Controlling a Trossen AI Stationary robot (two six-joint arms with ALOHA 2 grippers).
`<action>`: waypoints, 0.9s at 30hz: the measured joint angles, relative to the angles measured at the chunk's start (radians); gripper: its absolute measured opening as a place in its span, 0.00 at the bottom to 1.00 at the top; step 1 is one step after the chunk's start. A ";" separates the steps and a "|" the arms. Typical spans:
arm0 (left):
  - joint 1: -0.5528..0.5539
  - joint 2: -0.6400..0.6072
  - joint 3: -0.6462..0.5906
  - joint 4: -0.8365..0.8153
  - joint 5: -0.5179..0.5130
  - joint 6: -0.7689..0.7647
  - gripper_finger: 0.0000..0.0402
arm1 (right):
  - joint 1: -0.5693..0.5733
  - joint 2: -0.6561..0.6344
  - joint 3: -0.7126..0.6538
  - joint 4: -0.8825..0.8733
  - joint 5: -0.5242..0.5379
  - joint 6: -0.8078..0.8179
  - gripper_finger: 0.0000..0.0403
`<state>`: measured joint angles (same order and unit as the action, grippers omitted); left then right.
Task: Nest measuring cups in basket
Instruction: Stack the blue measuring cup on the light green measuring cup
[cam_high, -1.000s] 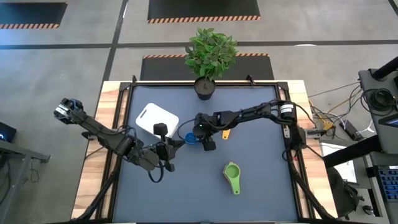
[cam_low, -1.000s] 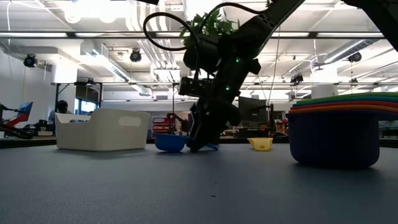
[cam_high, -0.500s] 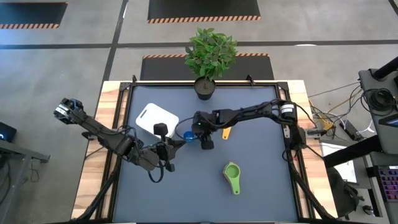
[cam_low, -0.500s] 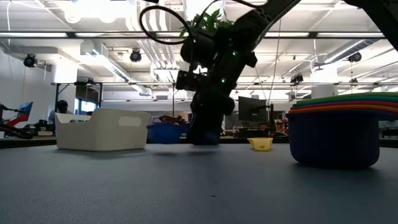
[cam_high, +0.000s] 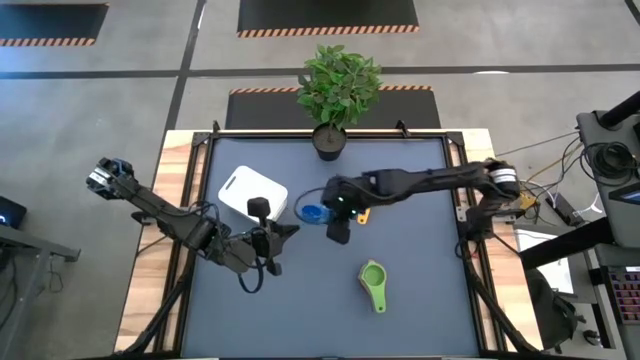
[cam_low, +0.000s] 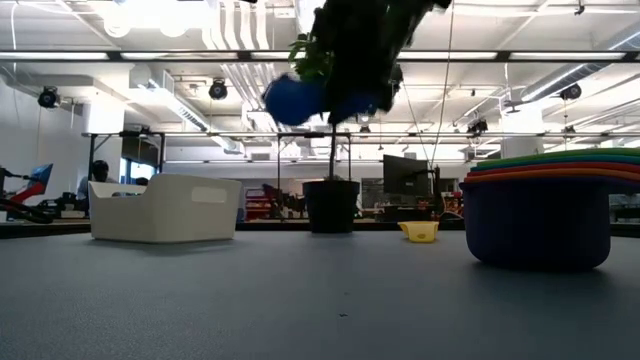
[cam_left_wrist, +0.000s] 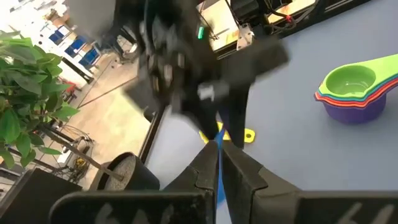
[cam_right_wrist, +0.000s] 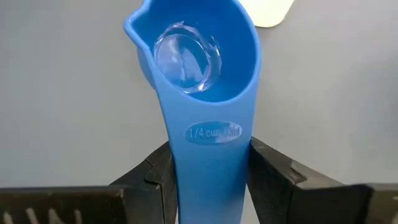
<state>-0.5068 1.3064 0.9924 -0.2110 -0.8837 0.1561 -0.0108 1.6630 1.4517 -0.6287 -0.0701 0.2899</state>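
Observation:
A blue measuring cup (cam_high: 312, 212) hangs well above the table (cam_low: 293, 100), and my right gripper (cam_right_wrist: 211, 168) is shut on it to the right of the white basket (cam_high: 252, 192). A nested stack of cups with green on top (cam_high: 373, 281) stands on its base at the near middle. A small yellow cup (cam_high: 362, 213) lies on the mat just right of my right gripper. My left gripper (cam_high: 289, 229) hovers shut, holding nothing, near the basket's near right corner. My right gripper pinches the blue cup's flat handle (cam_right_wrist: 211, 152) by its two long edges, one finger on each side. The handle runs out along the fingers, which slant down from the table's right. The bowl (cam_right_wrist: 189, 53) sticks out beyond the fingertips, lifted clear of the table.
A black pot with a green plant (cam_high: 328, 140) stands at the far edge, middle. Bare dark mat (cam_high: 300, 310) lies along the near side and on the right. My left arm (cam_high: 200, 232) reaches in from the left below the basket.
My right gripper has risen steeply with the blue cup, rolling as it went and shifting a little toward the table's right edge. The cup, which stood on the mat beside the basket, now hangs lifted clear.

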 joint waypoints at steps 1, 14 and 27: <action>0.000 0.000 0.000 0.002 0.000 0.002 0.00 | 0.022 -0.020 0.000 -0.018 0.028 0.048 0.35; 0.000 0.000 0.000 0.011 0.000 0.002 0.00 | 0.327 -0.157 0.000 -0.259 0.203 0.600 0.30; 0.000 0.000 0.000 0.019 0.000 -0.001 0.00 | 0.414 -0.148 -0.001 -0.381 0.326 0.691 0.21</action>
<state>-0.5068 1.3064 0.9924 -0.1921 -0.8834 0.1555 0.4035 1.5154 1.4509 -1.0096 0.2562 0.9806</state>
